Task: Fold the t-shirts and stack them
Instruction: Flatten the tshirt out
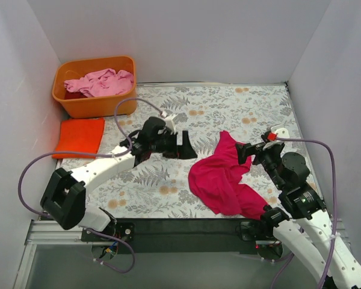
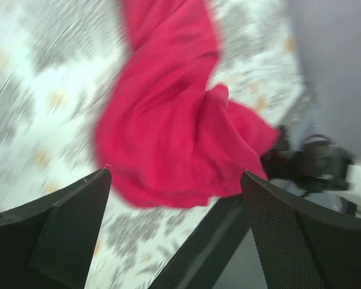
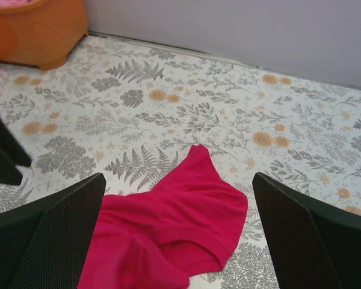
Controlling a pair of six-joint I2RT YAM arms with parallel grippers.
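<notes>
Left gripper (image 1: pixel 185 146): jaws apart, empty, just left of the magenta-red t-shirt (image 1: pixel 224 179) and clear of the cloth.

Right gripper (image 1: pixel 243 152): jaws wide apart, nothing held, at the shirt's right edge. It does not touch the cloth.

Nearer arm: the right.

Magenta-red t-shirt: on the patterned table (image 1: pixel 228 105), unfolded and bunched in loose ridges. Its long axis runs from far centre to near right, and one hemmed sleeve opening shows in the right wrist view. Probably needs spreading flat before folding.

Orange t-shirt (image 1: pixel 79 136): folded flat at the far left.

Pale pink t-shirt (image 1: pixel 102 81): heaped in the orange tub (image 1: pixel 93 107).
</notes>
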